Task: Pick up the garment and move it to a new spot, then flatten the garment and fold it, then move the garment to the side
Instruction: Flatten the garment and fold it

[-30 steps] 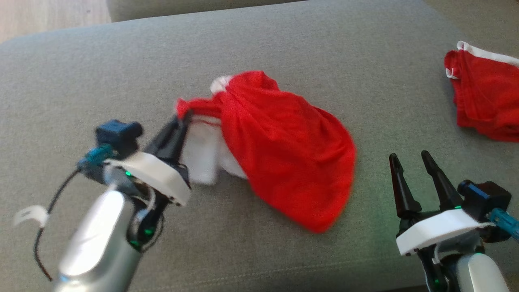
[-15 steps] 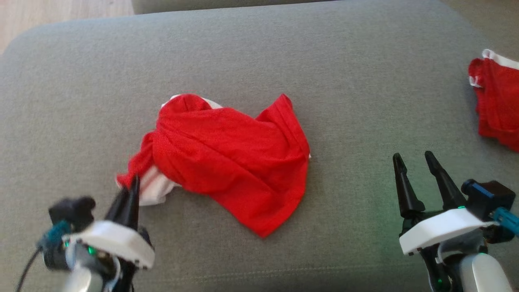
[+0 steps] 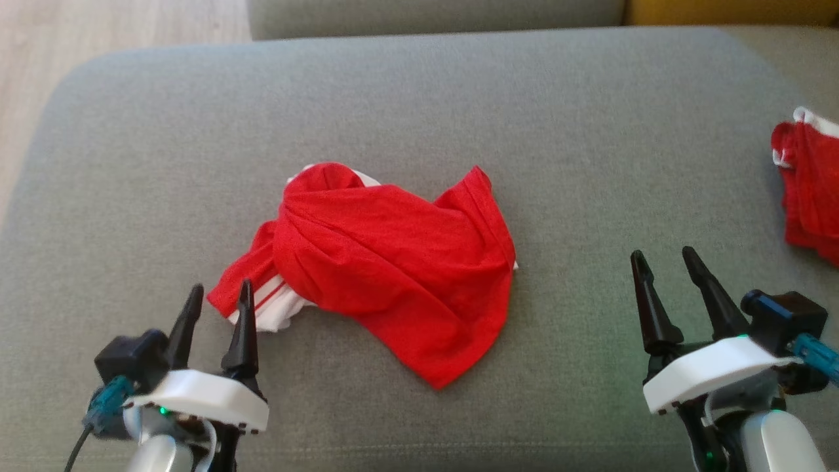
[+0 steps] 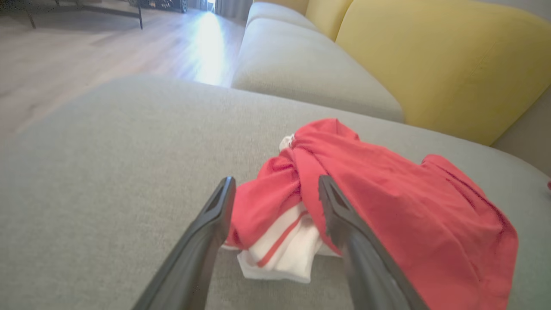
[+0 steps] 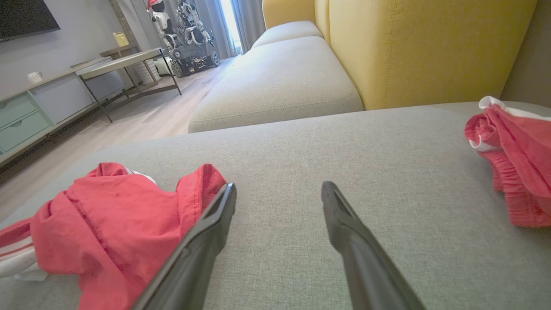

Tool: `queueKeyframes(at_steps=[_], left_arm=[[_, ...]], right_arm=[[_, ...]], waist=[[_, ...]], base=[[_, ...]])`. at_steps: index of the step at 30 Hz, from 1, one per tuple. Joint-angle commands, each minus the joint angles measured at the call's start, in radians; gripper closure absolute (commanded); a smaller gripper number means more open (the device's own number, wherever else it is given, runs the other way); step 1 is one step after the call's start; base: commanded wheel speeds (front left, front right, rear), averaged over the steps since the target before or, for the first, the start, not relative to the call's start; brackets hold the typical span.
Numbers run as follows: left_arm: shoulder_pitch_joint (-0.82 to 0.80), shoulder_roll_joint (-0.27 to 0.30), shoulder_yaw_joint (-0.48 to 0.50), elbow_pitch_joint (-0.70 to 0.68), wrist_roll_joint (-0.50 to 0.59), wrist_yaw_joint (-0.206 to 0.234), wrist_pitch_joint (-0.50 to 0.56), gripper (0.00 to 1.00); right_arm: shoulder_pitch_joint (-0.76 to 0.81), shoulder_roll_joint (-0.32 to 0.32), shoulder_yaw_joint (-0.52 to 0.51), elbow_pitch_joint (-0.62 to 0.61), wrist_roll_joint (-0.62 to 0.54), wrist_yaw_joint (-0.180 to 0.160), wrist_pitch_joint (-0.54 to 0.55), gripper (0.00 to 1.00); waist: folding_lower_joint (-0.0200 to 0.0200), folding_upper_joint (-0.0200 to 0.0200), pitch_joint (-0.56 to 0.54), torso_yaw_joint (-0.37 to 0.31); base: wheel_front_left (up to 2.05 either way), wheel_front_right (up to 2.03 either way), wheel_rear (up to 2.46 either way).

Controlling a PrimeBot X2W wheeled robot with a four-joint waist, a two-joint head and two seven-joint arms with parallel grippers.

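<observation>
Looking down at the grey sofa cushion point(image 3: 459, 98), you've got the red garment point(image 3: 393, 275) lying crumpled near its middle, with a white, red-striped section point(image 3: 278, 308) poking out on the robot's left. Your left hand point(image 3: 221, 286) sits just beside that section, fingers spread apart and gripping nothing. You can't tell whether the tips touch the cloth. Your right hand point(image 3: 661, 253) is well apart from the garment, fingers also spread and empty over bare cushion. A second red garment with white trim point(image 3: 809, 183) lies at the cushion's far right.
</observation>
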Motion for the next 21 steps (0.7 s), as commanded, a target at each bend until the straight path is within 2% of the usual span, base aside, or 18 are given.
queueKeyframes(at_steps=[1, 10, 15, 21], left_arm=[[-0.056, 0.020, 0.036, -0.049, 0.030, 0.007, -0.020, 0.00], [-0.029, 0.064, 0.015, -0.087, 0.113, 0.041, -0.014, 0.00], [0.026, 0.076, 0.007, -0.109, 0.118, 0.060, 0.003, 0.00], [0.046, 0.082, 0.005, -0.115, 0.112, 0.063, 0.008, 0.00]], right_arm=[[-0.013, -0.005, 0.028, -0.037, -0.007, -0.001, 0.005, 0.00], [0.033, -0.005, 0.050, -0.044, -0.013, -0.001, 0.029, 0.00], [0.066, -0.005, 0.065, -0.050, -0.007, -0.001, 0.034, 0.00], [0.077, -0.005, 0.070, -0.056, -0.006, -0.001, 0.041, 0.00]], waist=[[0.0000, 0.0000, -0.026, 0.013], [0.0000, 0.0000, -0.110, 0.021], [0.0000, 0.0000, -0.132, 0.017], [0.0000, 0.0000, -0.134, 0.018]], base=[[0.00, 0.00, 0.00], [0.00, 0.00, 0.00], [0.00, 0.00, 0.00], [0.00, 0.00, 0.00]])
